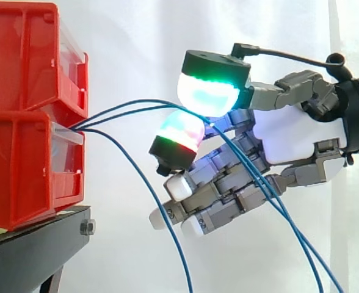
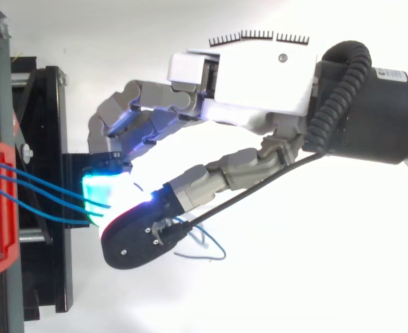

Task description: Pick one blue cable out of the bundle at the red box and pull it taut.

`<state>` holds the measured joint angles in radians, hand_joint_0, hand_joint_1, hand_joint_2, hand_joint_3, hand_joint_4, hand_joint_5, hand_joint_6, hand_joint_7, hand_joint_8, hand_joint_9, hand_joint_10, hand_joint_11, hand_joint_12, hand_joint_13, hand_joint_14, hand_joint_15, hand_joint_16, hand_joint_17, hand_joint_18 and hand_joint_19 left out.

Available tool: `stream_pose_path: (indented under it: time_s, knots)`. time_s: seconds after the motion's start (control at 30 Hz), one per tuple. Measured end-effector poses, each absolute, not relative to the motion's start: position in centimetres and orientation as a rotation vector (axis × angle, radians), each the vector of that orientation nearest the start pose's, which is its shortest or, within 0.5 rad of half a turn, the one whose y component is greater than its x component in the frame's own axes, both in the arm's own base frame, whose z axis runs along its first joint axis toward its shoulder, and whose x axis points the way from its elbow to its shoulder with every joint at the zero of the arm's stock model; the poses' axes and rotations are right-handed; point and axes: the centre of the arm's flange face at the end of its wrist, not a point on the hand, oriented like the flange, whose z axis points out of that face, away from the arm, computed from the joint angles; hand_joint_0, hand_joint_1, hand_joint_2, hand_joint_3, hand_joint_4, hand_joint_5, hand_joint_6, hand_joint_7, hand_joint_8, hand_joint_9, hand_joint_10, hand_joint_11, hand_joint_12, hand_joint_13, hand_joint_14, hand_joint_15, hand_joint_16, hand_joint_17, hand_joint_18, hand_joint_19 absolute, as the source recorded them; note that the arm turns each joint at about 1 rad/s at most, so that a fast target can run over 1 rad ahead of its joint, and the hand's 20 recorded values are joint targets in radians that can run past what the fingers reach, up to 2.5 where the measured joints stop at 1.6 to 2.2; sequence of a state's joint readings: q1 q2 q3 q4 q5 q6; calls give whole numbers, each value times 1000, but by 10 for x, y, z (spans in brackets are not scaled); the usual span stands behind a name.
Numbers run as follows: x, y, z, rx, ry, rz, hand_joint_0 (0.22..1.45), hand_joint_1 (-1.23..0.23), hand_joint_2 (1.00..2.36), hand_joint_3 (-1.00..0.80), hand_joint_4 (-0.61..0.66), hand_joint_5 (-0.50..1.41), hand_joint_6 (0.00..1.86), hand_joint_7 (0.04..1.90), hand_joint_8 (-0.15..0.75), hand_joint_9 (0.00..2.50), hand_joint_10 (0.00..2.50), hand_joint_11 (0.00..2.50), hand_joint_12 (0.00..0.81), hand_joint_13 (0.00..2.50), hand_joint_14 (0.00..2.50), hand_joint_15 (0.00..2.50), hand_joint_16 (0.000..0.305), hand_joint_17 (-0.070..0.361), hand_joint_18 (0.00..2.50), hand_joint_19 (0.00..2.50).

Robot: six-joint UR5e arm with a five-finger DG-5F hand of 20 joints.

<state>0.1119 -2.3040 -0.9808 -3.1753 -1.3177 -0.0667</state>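
The robot hand (image 1: 289, 143) is partly open, its glowing pads (image 1: 207, 91) at the blue cables (image 1: 130, 108) just beside the red boxes (image 1: 21, 171). Two cables go to the pads; I cannot tell if the hand holds one or both. They still curve a little, so I think the pulling tight is left. I count three blue cables, two stacked red boxes and one robot hand.

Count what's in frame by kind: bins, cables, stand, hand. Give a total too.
red bins: 2
blue cables: 3
black stand: 1
hand: 1
Total: 7
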Motion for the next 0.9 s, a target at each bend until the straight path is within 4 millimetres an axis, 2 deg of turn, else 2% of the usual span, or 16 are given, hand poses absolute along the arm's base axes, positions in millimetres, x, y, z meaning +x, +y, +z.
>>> stream_pose_path:
  time_s: [0.1, 0.23, 0.33, 0.47, 0.6, 0.73, 0.9]
  knots:
    - [763, -73, 307, 1325, 1280, 948, 778, -902, 1000, -500, 11, -187, 905, 904, 281, 752, 15, 739, 319, 404, 4, 104, 48, 108, 396, 74]
    - [763, -74, 307, 1325, 1281, 947, 747, -911, 1000, -500, 11, -184, 902, 1038, 278, 767, 15, 740, 318, 410, 4, 118, 48, 107, 393, 111]
    - [763, -74, 307, 1325, 1281, 947, 722, -892, 1006, -429, 27, -183, 907, 1124, 277, 785, 14, 741, 317, 413, 5, 130, 47, 107, 390, 145]
    - [763, -74, 307, 1326, 1282, 946, 704, -870, 1007, -408, 36, -181, 907, 1159, 273, 791, 15, 728, 316, 414, 5, 142, 47, 106, 387, 160]
    - [763, -74, 307, 1326, 1282, 946, 733, -897, 1003, -464, 13, -185, 909, 1078, 276, 775, 16, 733, 318, 412, 5, 126, 47, 106, 388, 131]
    - [763, -74, 307, 1326, 1281, 947, 757, -962, 1000, -500, 72, -194, 906, 994, 270, 725, 15, 735, 323, 398, 4, 115, 47, 107, 390, 96]
    - [763, -74, 307, 1325, 1280, 946, 661, -998, 1000, -500, 94, -205, 909, 969, 276, 701, 15, 757, 326, 384, 5, 120, 48, 108, 384, 105]
